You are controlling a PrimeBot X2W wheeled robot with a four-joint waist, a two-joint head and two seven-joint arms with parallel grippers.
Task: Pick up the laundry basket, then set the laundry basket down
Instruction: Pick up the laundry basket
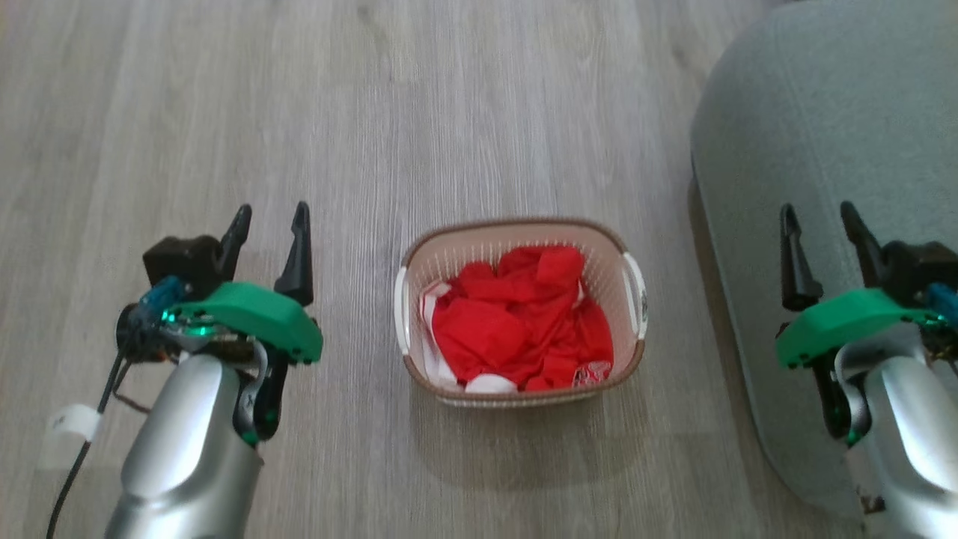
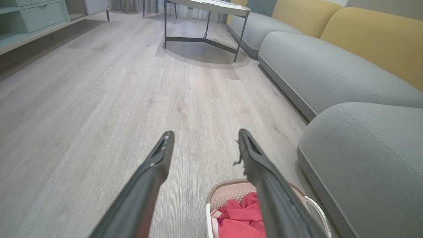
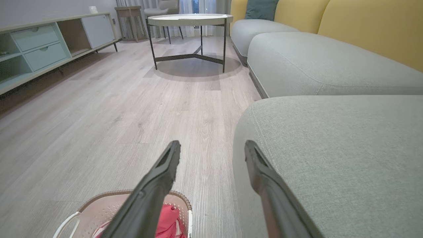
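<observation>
- Cream-white perforated plastic with a brown woven-look rim is forming the laundry basket [image 1: 524, 223], which is sitting upright on the grey wood-look floor [image 1: 449, 112], between the two grippers and touching neither.
- Red clothing [image 1: 524, 322] is lying crumpled inside it, covering most of the bottom. Bits of white cloth [image 1: 488, 385] are showing at the near edge and along the side facing the left gripper.
- The left gripper [image 1: 272, 212] is hanging with its two dark fingers spread wide and nothing between them. The basket is lying off to its right, a little nearer the robot than the fingertips, and its white side handle [image 1: 402, 311] is facing this gripper.
- The right gripper [image 1: 816, 212] is likewise standing wide and holding nothing. The basket is sitting off to its left, with the other white handle [image 1: 635, 292] turned toward it.
- The grey sofa seat [image 1: 823, 112] is lying under and beyond the right gripper's fingers, and its rounded edge is coming between that gripper and the basket.
- Far ahead of both grippers, a round table [image 3: 190, 19] on dark legs is standing on the floor, and a pale green cabinet [image 3: 33, 49] is running along the wall to their left.
</observation>
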